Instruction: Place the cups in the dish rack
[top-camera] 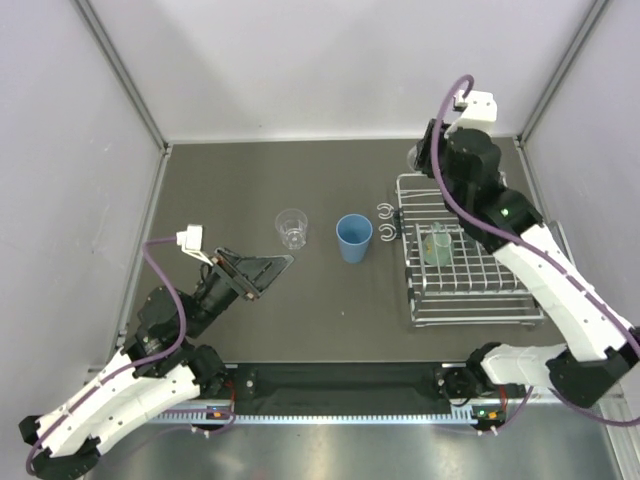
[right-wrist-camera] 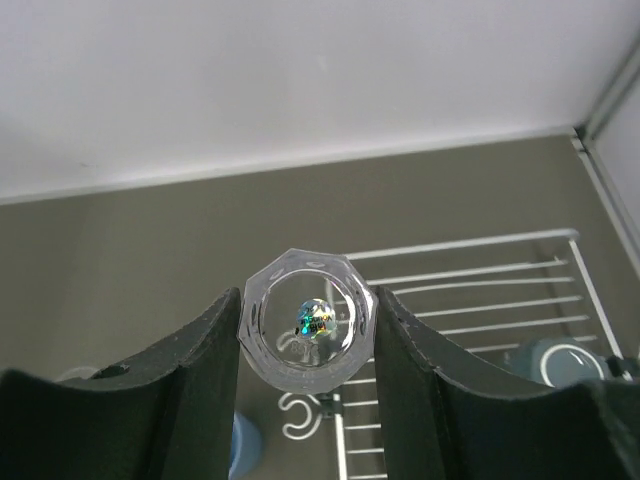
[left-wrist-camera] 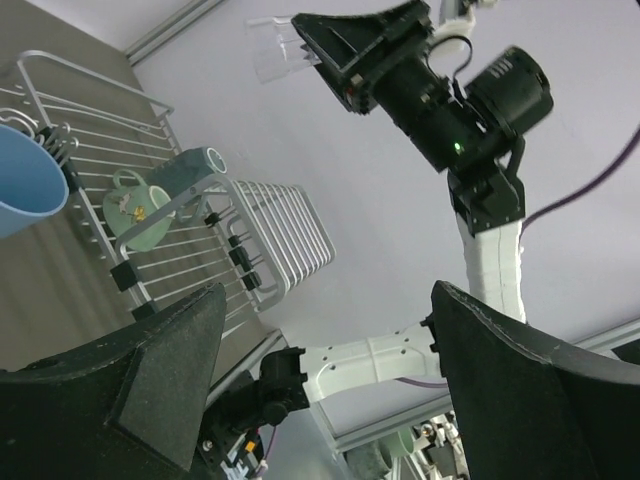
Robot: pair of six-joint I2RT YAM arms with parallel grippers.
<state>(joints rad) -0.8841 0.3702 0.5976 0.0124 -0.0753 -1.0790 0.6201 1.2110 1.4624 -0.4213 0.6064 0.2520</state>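
At the far left we see the left tool [left-wrist-camera: 330,295], its fingers spread wide with nothing between them. It is high over the dark desk [top-camera: 330,315] and points toward the cups. Just past its tips the standing clear tumbler [top-camera: 291,227] is upright on the desk. Near its right is the blue tumbler [top-camera: 353,238], also upright. Both are outside the dish rack [top-camera: 475,320].

The blue tumbler is just beside the two curled hooks [top-camera: 385,222] on the rack's left side, so it stands between the clear one and the rack. Inside the rack, toward its left, a pale green mug [left-wrist-camera: 135,210] and a darker teal mug [left-wrist-camera: 190,172] sit side by side.

The right arm [top-camera: 540,260] stretches over the rack's right side. The right tool [right-wrist-camera: 306,310] is clamped on the held clear tumbler [right-wrist-camera: 308,335], up in the air by the rack's far left corner.
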